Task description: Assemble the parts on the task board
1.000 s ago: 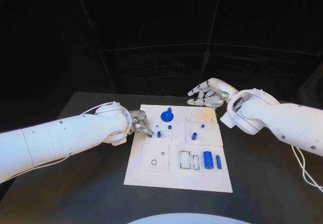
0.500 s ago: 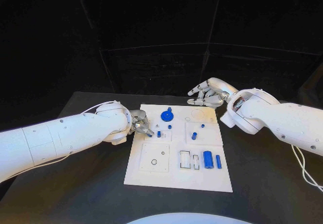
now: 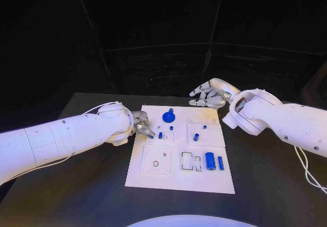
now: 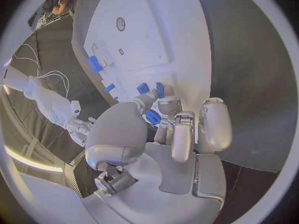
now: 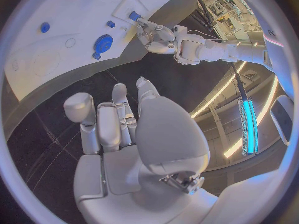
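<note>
The white task board [image 3: 157, 177] lies in the middle of the table. My left hand [image 3: 141, 124] is at its far left part, fingers curled, pinching a small blue peg [image 3: 150, 136] at the board's surface; in the left wrist view the peg [image 4: 159, 89] sits between the fingertips [image 4: 167, 103]. A second peg [image 3: 160, 135] stands just beside it. The blue gear [image 3: 168, 116] sits on the board right of that hand. My right hand [image 3: 211, 94] hovers beyond the board's far edge, fingers apart and holding nothing.
A thick blue cylinder [image 3: 210, 161] and a slim blue rod [image 3: 220, 163] lie at the board's near right. More blue pegs [image 3: 195, 137] stand in the right middle. The black table [image 3: 81, 189] surrounds the board.
My left hand has stayed put, still at the peg. The right hand has stayed where it was.
</note>
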Available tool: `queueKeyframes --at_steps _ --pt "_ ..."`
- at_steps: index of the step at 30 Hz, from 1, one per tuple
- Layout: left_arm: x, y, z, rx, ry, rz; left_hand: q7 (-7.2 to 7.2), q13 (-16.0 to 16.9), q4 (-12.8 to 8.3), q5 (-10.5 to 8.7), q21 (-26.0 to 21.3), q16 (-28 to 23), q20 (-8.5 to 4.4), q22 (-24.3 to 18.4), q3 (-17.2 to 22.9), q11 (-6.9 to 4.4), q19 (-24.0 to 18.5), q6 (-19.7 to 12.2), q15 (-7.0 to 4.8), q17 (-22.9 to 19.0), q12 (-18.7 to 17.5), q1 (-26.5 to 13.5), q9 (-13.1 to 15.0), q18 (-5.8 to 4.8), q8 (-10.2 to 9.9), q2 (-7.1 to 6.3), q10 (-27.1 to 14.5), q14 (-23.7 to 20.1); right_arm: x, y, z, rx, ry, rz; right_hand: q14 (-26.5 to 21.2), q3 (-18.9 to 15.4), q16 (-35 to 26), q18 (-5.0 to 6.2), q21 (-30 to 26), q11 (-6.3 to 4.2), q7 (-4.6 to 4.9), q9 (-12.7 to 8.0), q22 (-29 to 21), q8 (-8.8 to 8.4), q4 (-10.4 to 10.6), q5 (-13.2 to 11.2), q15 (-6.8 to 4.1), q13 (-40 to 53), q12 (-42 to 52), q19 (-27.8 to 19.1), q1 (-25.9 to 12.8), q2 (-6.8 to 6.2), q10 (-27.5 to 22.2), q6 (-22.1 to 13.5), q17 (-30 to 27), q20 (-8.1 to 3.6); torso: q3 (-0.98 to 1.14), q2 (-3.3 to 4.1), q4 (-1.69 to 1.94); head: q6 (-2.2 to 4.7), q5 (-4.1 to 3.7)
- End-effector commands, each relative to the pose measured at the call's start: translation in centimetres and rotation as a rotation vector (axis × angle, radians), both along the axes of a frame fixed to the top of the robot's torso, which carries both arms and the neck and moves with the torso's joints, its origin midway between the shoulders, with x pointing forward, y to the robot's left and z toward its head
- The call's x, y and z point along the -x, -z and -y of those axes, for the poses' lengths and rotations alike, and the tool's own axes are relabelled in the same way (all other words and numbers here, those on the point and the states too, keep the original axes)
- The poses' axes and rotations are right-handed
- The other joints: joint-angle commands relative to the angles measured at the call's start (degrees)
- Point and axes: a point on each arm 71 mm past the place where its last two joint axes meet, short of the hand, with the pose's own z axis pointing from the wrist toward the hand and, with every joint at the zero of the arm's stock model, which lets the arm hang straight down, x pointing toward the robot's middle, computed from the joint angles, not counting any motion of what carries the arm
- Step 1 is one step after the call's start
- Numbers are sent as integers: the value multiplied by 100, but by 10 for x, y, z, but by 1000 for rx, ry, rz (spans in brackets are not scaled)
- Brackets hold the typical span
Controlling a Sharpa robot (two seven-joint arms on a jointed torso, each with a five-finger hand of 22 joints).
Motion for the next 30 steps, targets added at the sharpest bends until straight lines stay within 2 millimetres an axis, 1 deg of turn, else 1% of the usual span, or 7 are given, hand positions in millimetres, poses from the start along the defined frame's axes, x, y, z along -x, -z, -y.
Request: queueKeyframes --at_steps 1,5,11,14,17,24,30 --pt "5 9 1 -34 19 -46 -27 -12 -227 22 -16 19 1 -6 259 -32 28 51 -30 1509 -18 -125 -16 16 32 -36 13 605 0 -1 -2 -4 -12 3 81 -25 -20 36 -14 3 5 -6 -5 27 14 7 -31 -5 -23 -41 15 52 -53 -39 -5 -10 -3 0 0 -1 -13" --pt "5 10 2 -37 23 -51 -42 -10 -166 23 -18 19 -3 -4 219 -44 30 84 -38 1509 -12 -262 -23 16 45 -112 18 605 0 -1 -3 -6 -13 1 81 -25 -20 36 -14 3 5 -6 -5 27 14 7 -31 -5 -23 -41 15 52 -53 -39 -5 -10 -1 0 2 -5 -12" --pt "5 10 2 -40 25 -57 -57 2 -81 23 -15 19 -12 8 163 -57 37 134 -50 1509 6 -429 -32 15 65 -185 32 605 0 -1 -2 -7 -12 0 81 -25 -20 36 -14 3 5 -6 -5 27 14 7 -31 -5 -23 -41 15 52 -53 -39 -5 -10 -2 -2 0 -14 -14" --pt "5 11 2 -38 22 -58 -60 10 -32 22 -13 19 -17 14 139 -60 41 149 -54 1509 16 -505 -37 14 70 -196 39 605 0 -1 -2 -7 -12 0 81 -25 -20 36 -14 3 5 -6 -5 27 14 7 -31 -5 -23 -41 15 52 -53 -39 -5 -10 -2 2 -5 -8 -15" --pt "5 10 2 -32 19 -53 -62 26 52 23 -5 19 -22 29 108 -62 51 167 -58 1509 36 -618 -46 10 76 -187 52 605 0 -1 -2 -8 -12 1 80 -25 -22 36 -15 3 5 -6 -6 27 14 7 -31 -6 -23 -41 16 53 -54 -39 -7 -10 1 2 0 -14 -20" --pt "5 10 4 -26 17 -47 -70 70 183 23 20 19 -29 70 63 -70 76 199 -64 1509 83 -800 -58 1 88 -172 84 605 0 -1 -2 -8 -12 0 79 -28 -33 39 -25 3 5 -6 -22 28 19 9 -31 -16 -30 -48 16 57 -59 -40 -19 -10 0 1 0 -19 -19" --pt "4 10 5 -23 13 -41 -75 111 270 22 46 19 -34 109 -23 -73 99 232 -68 1509 127 -966 -65 -8 105 -249 114 605 0 -1 -3 -9 -13 0 79 -28 -33 39 -25 3 5 -6 -22 28 19 9 -31 -16 -30 -48 16 57 -59 -40 -19 -10 0 1 -2 -27 -21"
